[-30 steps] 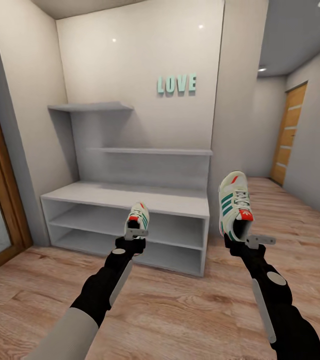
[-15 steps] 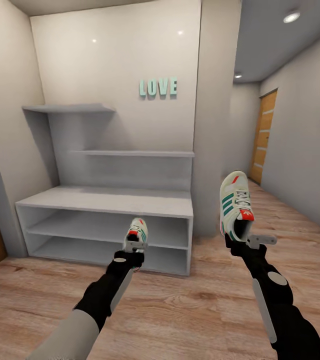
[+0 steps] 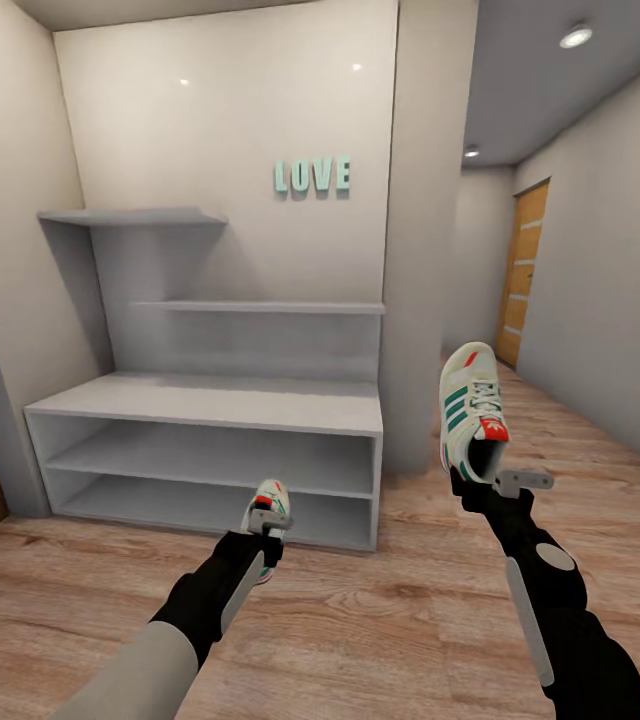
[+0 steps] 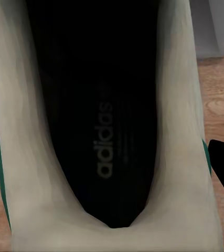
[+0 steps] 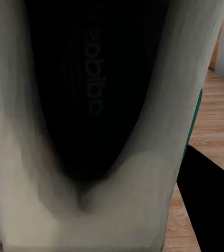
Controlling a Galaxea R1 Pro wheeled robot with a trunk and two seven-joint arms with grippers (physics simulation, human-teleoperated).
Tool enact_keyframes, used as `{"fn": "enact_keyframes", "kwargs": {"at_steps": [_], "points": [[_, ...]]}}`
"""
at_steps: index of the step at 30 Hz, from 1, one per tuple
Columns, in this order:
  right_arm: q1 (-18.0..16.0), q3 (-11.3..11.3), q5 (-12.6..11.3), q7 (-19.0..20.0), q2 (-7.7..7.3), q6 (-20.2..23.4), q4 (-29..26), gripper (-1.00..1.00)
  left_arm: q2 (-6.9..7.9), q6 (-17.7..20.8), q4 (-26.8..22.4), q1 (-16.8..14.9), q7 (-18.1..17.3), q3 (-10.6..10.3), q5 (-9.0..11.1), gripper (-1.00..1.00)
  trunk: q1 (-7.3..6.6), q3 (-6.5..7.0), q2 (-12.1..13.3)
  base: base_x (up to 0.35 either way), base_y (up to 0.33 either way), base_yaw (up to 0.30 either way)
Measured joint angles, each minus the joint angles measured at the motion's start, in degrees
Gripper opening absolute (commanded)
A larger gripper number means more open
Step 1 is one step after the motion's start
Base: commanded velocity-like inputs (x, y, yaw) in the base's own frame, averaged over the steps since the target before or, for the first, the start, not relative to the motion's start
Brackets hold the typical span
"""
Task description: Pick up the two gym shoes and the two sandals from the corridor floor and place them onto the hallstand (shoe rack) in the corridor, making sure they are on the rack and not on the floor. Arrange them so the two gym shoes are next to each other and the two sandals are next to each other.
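held: two gym shoes (image 3: 268, 505) (image 3: 470, 410), one per tool

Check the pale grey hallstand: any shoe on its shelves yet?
No, the pale grey hallstand is bare; both off-white green-striped sneakers are in the grippers.

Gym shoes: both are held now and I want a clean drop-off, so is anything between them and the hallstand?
Nothing visible: bare corridor floor lies between both gym shoes and the hallstand.
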Motion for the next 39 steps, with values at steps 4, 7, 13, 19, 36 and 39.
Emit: {"fn": "enact_keyframes", "kwargs": {"at_steps": [4,7,13,19,36,39], "points": [[0.00,-0.05,-0.01,0.00,-0.02,2.68,0.01,-1.00,0.00,-0.06,-0.06,-0.02,0.05,0.00,-0.02,-1.00,0.00,0.00,0.00,0.000,0.000,0.000],[0.01,-0.09,0.00,0.00,-0.04,9.03,0.04,-1.00,0.00,-0.05,-0.16,0.00,0.01,0.00,-0.06,-1.00,0.00,0.00,0.00,0.000,0.000,0.000],[0.01,-0.33,0.03,0.00,-0.20,18.11,-0.05,-1.00,0.00,0.29,-1.20,-0.20,0.15,-0.02,-0.25,-1.00,0.00,0.00,0.00,0.000,0.000,0.000],[0.01,-0.40,0.03,0.00,-0.19,20.13,-0.10,-1.00,0.00,1.98,-4.72,-0.70,0.30,-0.05,-0.38,-1.00,0.00,0.00,0.00,0.000,0.000,-0.019],[0.01,-0.41,0.10,0.00,-0.17,20.46,-0.10,-1.00,0.09,6.38,-5.73,-0.78,0.32,-0.32,-0.46,-1.00,0.44,-0.48,-0.78,0.000,0.000,-0.155],[0.01,-0.41,0.09,0.00,-0.17,20.44,-0.10,-1.00,0.09,6.36,-5.73,-0.78,0.32,-0.31,-0.46,-1.00,0.53,-1.39,-0.84,0.000,0.000,-0.003]]}}
